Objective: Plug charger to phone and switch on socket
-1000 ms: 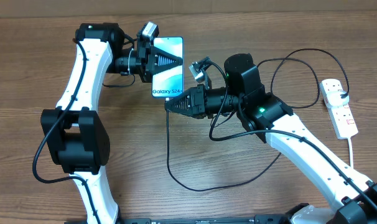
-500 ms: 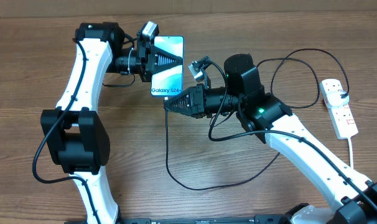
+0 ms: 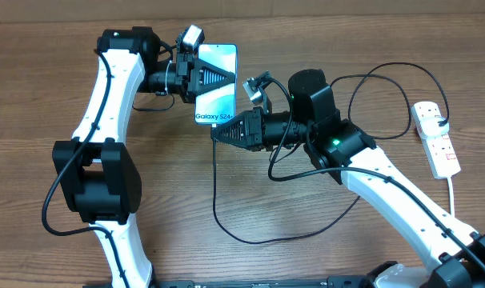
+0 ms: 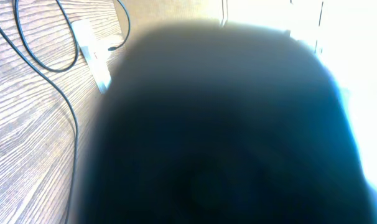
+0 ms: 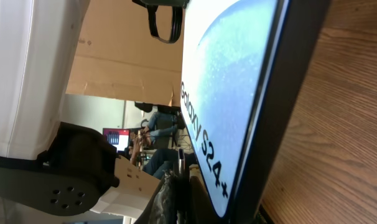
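Observation:
The phone has a light blue screen with "Galaxy S24" at its near short edge. My left gripper is shut on it and holds it raised and tilted. It fills the left wrist view as a dark blur. My right gripper is shut on the charger plug, just below the phone's near edge. In the right wrist view the plug tip points up beside the phone, with a small gap between them. The black cable hangs down and loops over the table. The socket lies at the far right.
The socket's thick white cord runs toward the front right edge. The socket also shows in the left wrist view, with the cable looping beside it. The left arm's white link fills the left of the right wrist view.
The phone and the left wrist have shifted only slightly. The right gripper with the plug has stayed in place below the phone.

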`<action>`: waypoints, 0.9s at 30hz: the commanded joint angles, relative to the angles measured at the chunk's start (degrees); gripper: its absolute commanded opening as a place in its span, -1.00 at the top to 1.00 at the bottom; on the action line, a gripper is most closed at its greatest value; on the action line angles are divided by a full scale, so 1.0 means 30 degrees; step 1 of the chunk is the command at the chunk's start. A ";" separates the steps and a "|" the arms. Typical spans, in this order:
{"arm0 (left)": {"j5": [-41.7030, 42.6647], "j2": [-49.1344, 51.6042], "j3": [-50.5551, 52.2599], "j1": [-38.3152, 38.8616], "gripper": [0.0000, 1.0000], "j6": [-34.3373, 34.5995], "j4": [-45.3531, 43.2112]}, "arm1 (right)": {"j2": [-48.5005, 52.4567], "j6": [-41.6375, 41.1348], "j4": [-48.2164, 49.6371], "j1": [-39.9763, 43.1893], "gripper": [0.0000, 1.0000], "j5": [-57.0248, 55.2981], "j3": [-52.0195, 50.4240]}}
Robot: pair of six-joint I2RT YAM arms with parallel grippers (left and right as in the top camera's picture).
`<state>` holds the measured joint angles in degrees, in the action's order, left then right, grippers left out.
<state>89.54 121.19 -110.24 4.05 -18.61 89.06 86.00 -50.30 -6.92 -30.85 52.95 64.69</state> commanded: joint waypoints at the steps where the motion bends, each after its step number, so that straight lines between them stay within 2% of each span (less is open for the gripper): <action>1: 0.0342 -0.0656 -0.0204 0.1049 0.92 0.0102 0.0306 | -0.0036 0.0262 0.0408 0.0444 0.93 -0.2783 0.0386; 4: 0.0342 -0.0656 -0.0204 0.1049 0.92 0.1384 0.0291 | -0.0036 0.0270 0.0138 0.0444 0.93 -0.2215 0.0386; 8: 0.0342 -0.0656 -0.0204 0.1049 0.92 0.1515 0.0299 | -0.0036 0.0444 0.0051 0.0444 0.93 -0.0736 0.0386; 12: 0.0342 -0.0656 -0.0204 0.1056 0.91 0.2659 0.0299 | -0.0036 0.1311 0.0066 0.0444 0.93 -0.0175 0.0386; 27: 0.0168 -0.0656 -0.0204 0.1049 0.91 0.1902 0.0197 | -0.0036 0.1712 0.0627 0.0444 0.93 -0.0619 0.0386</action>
<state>89.54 121.19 -110.24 4.84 -11.49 89.08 85.97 -47.40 -6.81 -30.76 55.70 64.69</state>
